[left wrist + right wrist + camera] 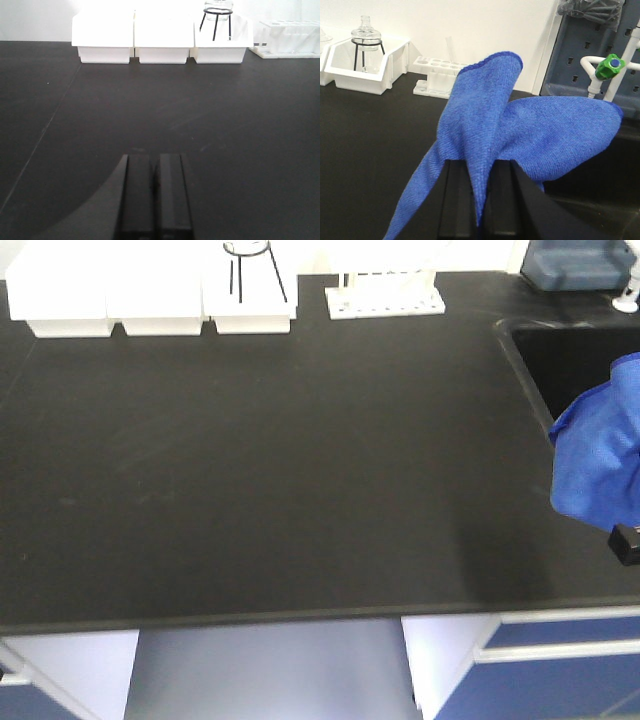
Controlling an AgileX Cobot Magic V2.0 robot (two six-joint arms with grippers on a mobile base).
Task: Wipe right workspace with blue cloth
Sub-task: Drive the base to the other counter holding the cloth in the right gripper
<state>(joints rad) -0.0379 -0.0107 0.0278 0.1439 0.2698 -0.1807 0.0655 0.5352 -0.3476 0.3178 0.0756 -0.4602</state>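
Note:
The blue cloth hangs at the right edge of the front view, over the black countertop next to the sink. In the right wrist view my right gripper is shut on the blue cloth, which bunches up between the fingers and drapes to both sides. Only a black corner of that gripper shows in the front view. My left gripper is shut and empty, low over the bare countertop; it does not show in the front view.
A sink basin is cut into the counter at the right. White bins, one holding a glass flask on a stand, and a white test tube rack line the back edge. A green-capped tap stands behind the sink.

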